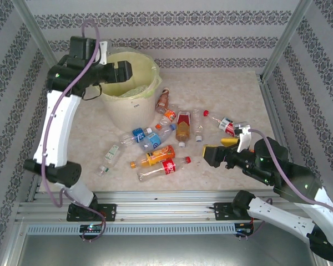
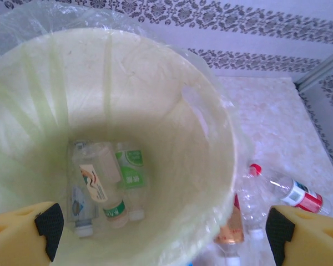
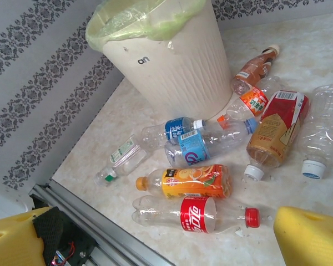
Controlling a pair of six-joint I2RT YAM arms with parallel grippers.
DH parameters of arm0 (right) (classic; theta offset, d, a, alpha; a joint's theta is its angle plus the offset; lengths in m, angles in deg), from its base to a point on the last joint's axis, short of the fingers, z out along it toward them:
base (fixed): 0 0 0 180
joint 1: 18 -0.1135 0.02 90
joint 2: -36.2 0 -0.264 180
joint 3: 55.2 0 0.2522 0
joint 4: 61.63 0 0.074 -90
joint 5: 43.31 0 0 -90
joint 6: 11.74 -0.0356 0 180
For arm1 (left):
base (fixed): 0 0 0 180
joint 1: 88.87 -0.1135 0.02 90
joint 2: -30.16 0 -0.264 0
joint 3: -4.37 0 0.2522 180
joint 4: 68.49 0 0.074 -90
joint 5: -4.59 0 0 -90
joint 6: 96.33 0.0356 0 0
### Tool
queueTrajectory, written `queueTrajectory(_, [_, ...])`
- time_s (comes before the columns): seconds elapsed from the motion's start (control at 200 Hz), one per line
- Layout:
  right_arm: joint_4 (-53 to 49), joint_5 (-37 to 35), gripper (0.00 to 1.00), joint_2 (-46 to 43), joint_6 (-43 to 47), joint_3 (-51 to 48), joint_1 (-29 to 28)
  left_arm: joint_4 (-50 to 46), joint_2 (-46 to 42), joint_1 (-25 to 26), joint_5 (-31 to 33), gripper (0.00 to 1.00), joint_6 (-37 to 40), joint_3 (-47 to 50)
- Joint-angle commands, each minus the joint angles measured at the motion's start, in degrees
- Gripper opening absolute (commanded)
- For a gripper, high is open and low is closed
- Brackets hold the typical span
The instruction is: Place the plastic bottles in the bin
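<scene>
The bin (image 1: 129,105) stands at the back left, lined with a yellowish bag. My left gripper (image 1: 122,71) hangs open over its mouth with nothing between the fingers. In the left wrist view the gripper (image 2: 162,233) looks down on three plastic bottles (image 2: 102,191) lying on the bin's (image 2: 202,138) bottom. Several more bottles lie on the table to the right of the bin (image 3: 172,61), among them a red-label one (image 3: 198,214) and an orange one (image 3: 193,183). My right gripper (image 1: 222,148) is open and empty, just right of this pile. In its own wrist view the gripper (image 3: 166,244) hovers near the red-label bottle.
An aluminium rail (image 1: 155,200) runs along the table's near edge. Patterned walls and metal posts close in the back and sides. One red-label bottle (image 1: 225,125) lies apart at the right, just behind my right gripper.
</scene>
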Motion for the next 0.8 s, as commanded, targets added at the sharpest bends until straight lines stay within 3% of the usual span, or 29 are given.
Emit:
queueTrajectory(0.0, [-1.41, -0.52, 0.98, -0.35, -1.54, -1.04, 0.62, 2.87, -6.30, 0.81, -2.57, 0.95, 1.76, 6.56])
queueTrajectory(0.395, [-2.55, 1.02, 0.98, -0.98, -3.95, -5.97, 0.63, 7.38, -33.06, 10.80, -4.56, 0.92, -1.85, 40.33])
queueTrajectory(0.55, [-3.65, 2.12, 0.98, -1.44, -4.89, -7.51, 0.58, 7.14, -36.16, 19.13, -2.10, 0.92, -3.35, 47.01])
queueTrajectory(0.794, [-5.32, 1.77, 0.98, -2.63, -6.30, -9.32, 0.67, 9.95, -33.82, 33.42, 6.12, 0.94, -3.45, 51.72])
